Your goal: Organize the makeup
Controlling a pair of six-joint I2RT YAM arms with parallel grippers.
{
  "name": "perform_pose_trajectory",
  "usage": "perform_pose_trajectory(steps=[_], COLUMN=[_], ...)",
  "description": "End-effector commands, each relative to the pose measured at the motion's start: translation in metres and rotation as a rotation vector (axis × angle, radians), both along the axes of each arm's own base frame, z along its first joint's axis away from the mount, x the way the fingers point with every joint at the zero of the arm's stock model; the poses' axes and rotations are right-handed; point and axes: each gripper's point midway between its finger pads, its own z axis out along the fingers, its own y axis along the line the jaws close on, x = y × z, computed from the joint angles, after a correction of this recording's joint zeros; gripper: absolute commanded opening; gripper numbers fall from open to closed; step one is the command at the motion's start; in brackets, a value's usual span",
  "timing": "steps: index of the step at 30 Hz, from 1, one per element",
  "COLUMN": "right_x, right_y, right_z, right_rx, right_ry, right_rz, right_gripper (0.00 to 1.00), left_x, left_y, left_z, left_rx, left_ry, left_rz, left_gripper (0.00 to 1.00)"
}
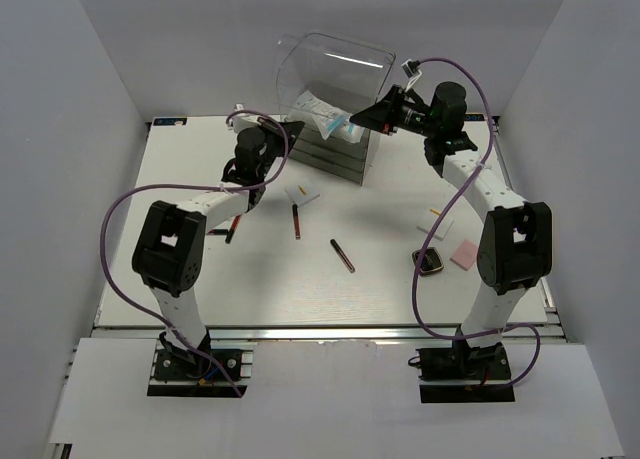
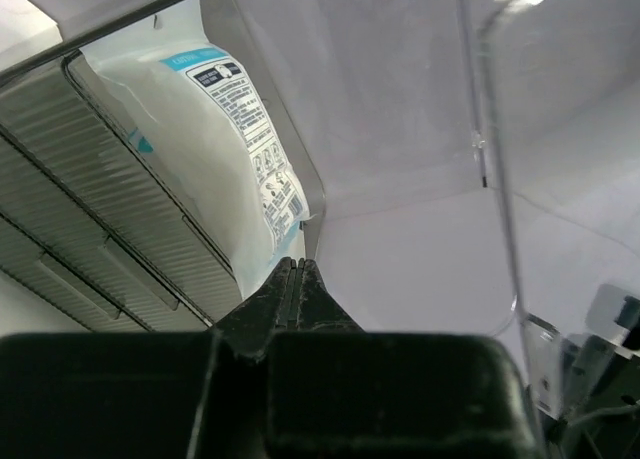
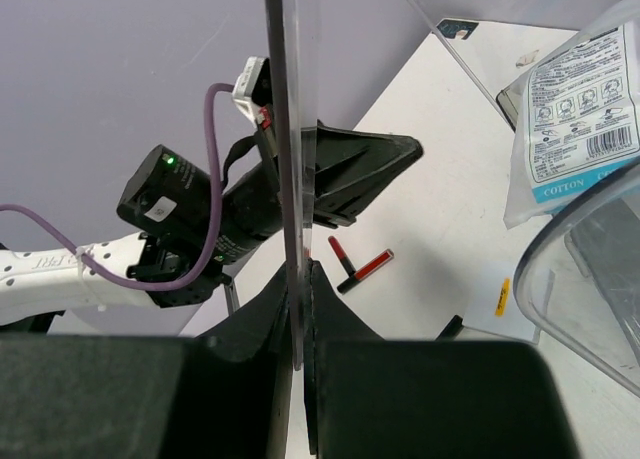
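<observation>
The clear packet with white contents point(image 1: 325, 114) lies in the open top of the drawer box; it also shows in the left wrist view point(image 2: 200, 139). My left gripper point(image 1: 292, 129) is shut and empty, its tips point(image 2: 296, 265) at the packet's lower corner. My right gripper point(image 1: 360, 117) is shut on the box's raised clear lid point(image 3: 285, 129). Two dark-red sticks point(image 1: 296, 221) point(image 1: 343, 255) lie mid-table. A white square point(image 1: 302, 193) lies near the box, another white square point(image 1: 436, 222), the pink square point(image 1: 465, 254) and the black compact point(image 1: 429, 262) lie at the right.
The clear drawer box point(image 1: 335, 157) stands at the back centre with its lid point(image 1: 335, 64) tilted up. Two more thin sticks point(image 1: 232, 229) lie by the left arm's forearm. Grey walls close in the table on three sides.
</observation>
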Motion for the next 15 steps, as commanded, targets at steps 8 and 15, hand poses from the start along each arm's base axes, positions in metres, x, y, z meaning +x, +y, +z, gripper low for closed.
perform_pose_trajectory(steps=[8,15], right_x=[-0.013,-0.013], right_y=[-0.004,-0.003], right_z=[0.033,0.032], right_rx=[0.019,0.019], right_ry=[-0.100,-0.099], right_rz=[0.011,0.013], right_gripper=[0.06,0.06], left_x=[0.025,0.044], left_y=[-0.046,-0.069], left_z=[-0.020,-0.024], left_rx=[0.061,0.073], left_ry=[0.065,0.078], left_rz=[-0.110,-0.126], left_gripper=[0.00,0.00])
